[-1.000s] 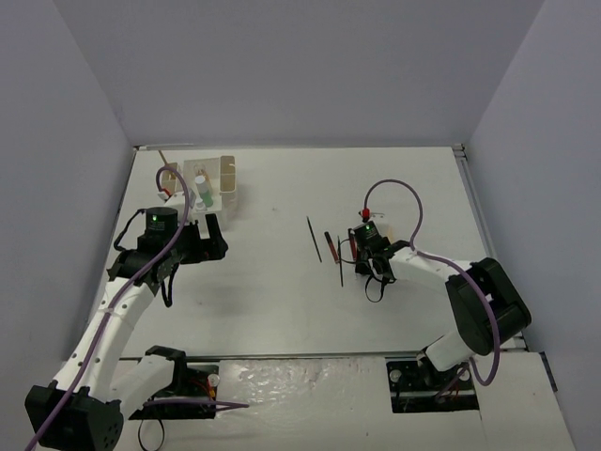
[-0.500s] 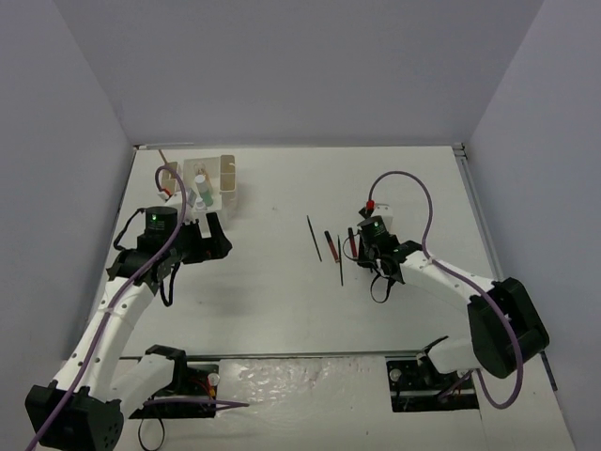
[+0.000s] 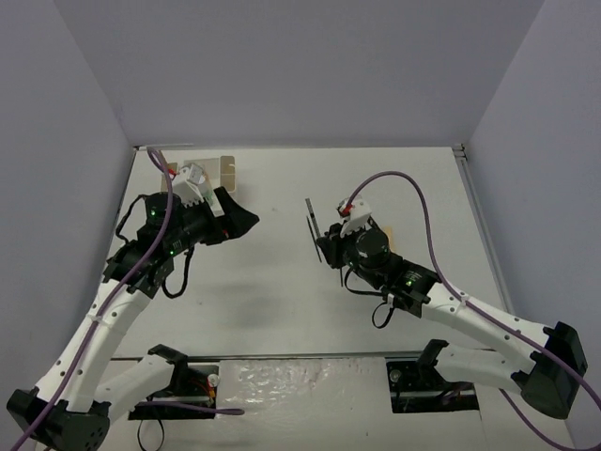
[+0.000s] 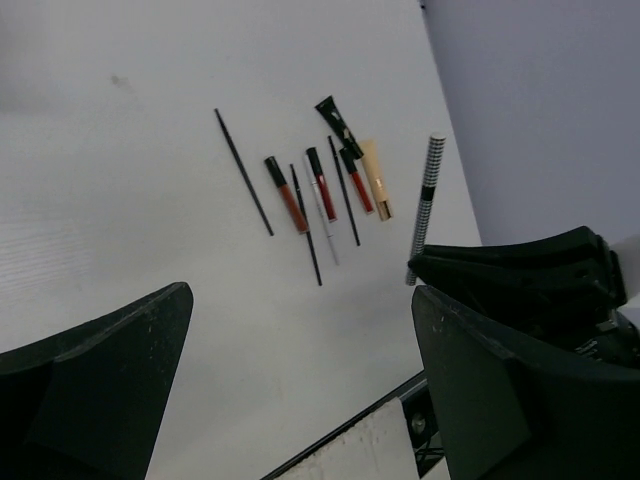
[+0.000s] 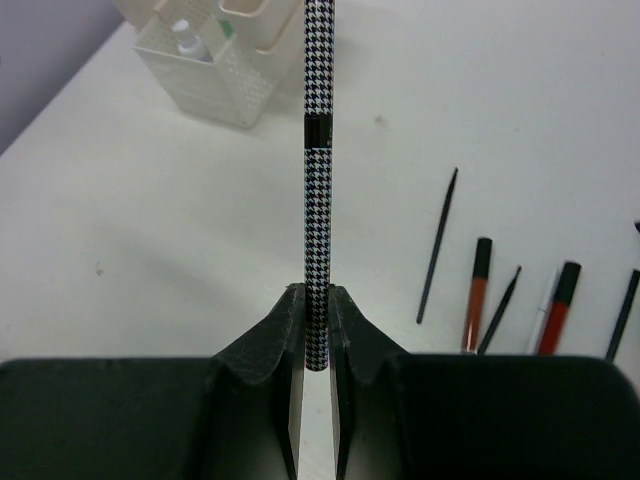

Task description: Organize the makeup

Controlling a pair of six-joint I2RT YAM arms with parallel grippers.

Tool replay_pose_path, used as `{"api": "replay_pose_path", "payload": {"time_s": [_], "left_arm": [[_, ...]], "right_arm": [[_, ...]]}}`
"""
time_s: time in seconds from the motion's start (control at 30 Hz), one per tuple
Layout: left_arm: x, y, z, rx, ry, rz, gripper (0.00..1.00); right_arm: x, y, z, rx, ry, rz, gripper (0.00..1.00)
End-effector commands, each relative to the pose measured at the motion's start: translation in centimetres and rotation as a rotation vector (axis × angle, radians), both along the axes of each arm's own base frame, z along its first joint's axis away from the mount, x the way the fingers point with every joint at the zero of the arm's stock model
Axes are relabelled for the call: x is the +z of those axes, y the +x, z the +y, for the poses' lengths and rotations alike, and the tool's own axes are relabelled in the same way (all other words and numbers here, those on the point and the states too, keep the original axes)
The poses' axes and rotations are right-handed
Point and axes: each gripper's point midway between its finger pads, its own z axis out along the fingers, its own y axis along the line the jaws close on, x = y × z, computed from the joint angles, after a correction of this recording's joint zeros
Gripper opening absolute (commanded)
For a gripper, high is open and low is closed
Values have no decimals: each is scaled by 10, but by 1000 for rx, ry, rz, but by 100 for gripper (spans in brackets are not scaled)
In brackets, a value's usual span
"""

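Observation:
My right gripper [image 5: 318, 322] is shut on a black-and-white houndstooth pencil [image 5: 318, 160], which sticks straight out from the fingers above the table. From above, this gripper [image 3: 329, 241] hangs over the row of loose makeup with the pencil [image 3: 311, 222] pointing away. On the table lie a thin black pencil [image 4: 243, 172], red lip-gloss tubes [image 4: 288, 196], a tan tube [image 4: 376, 180] and more black sticks. My left gripper [image 4: 300, 400] is open and holds nothing, to the right of the white box [image 3: 225, 172], its fingers [image 3: 240, 219] pointing toward the makeup.
The white compartmented box [image 5: 215, 60] stands at the far left with small capped bottles [image 5: 186, 38] in it. Grey walls close in the table on three sides. The right arm's cable [image 3: 413, 202] loops above its wrist.
The right gripper has lifted the houndstooth pencil off the table and swung left over the row. The left gripper has risen and turned toward the middle.

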Motion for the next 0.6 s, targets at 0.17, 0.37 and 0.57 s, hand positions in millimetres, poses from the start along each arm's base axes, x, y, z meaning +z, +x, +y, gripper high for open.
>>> {"api": "replay_pose_path", "payload": {"time_s": [0.17,0.37,0.57], "left_arm": [[56,8,-52,-49,-44,-137,74],[49,8,-67,-58,1,-133,66],[42,11,-79,-63,21,-127,60]], "right_arm": [[56,-12,51,178,166,-198,0],[60,-17,57,208,192,-208,0],[61,-17,57,209,202,-214,0]]}}
